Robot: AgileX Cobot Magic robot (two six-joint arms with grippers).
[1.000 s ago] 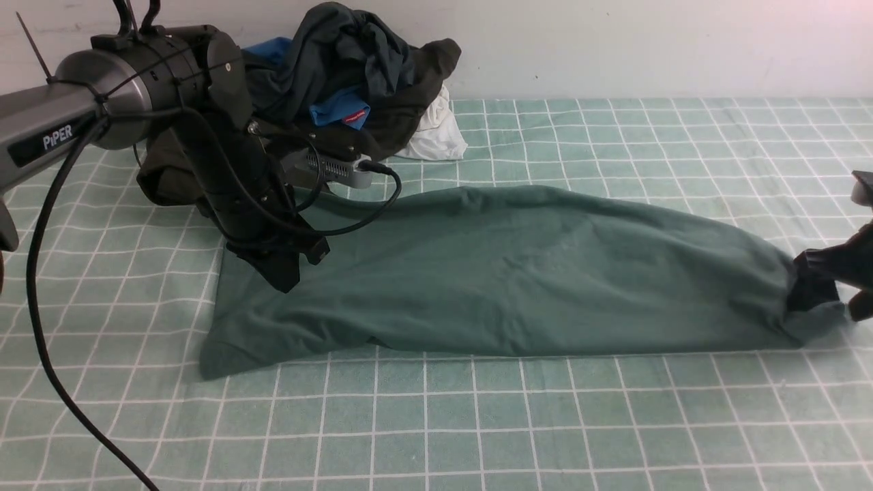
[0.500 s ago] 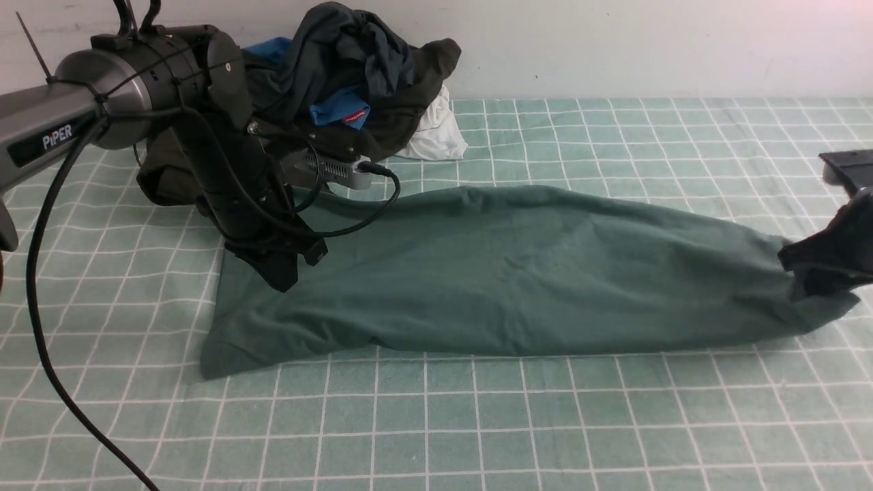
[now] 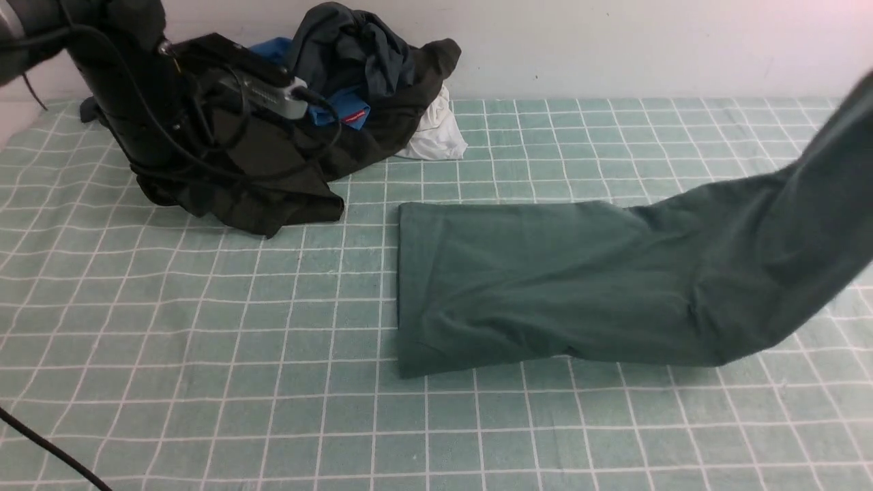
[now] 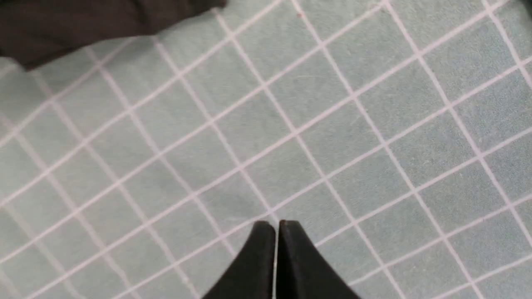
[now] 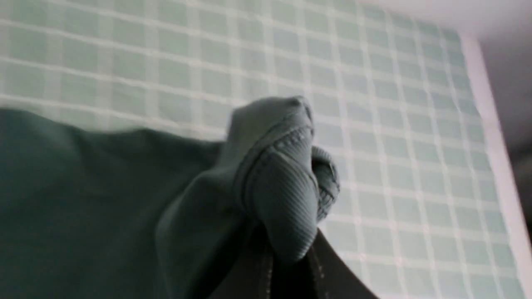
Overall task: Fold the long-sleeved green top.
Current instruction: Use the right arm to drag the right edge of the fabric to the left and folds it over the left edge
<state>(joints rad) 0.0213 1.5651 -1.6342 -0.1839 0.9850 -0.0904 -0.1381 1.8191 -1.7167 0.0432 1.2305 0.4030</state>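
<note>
The green long-sleeved top [image 3: 545, 279] lies as a long folded band across the middle and right of the checked cloth. Its right end rises off the table toward the upper right edge of the front view. In the right wrist view my right gripper [image 5: 291, 257] is shut on a bunched, ribbed edge of the top [image 5: 282, 195], held above the cloth. My left gripper [image 4: 276, 226] is shut with nothing in it and hangs over bare checked cloth. The left arm [image 3: 123, 102] stands at the far left, well clear of the top.
A heap of dark clothes [image 3: 354, 75] with a blue piece and a white cloth [image 3: 433, 140] sits at the back wall. A dark olive garment [image 3: 259, 198] spreads below the left arm. A black cable [image 3: 48, 447] crosses the near left corner of the checked cloth [image 3: 204, 341].
My right gripper has shut on the top's right end and lifted it up and to the right, dragging the top rightward. The left arm has come off the top and drawn back to the far left.
</note>
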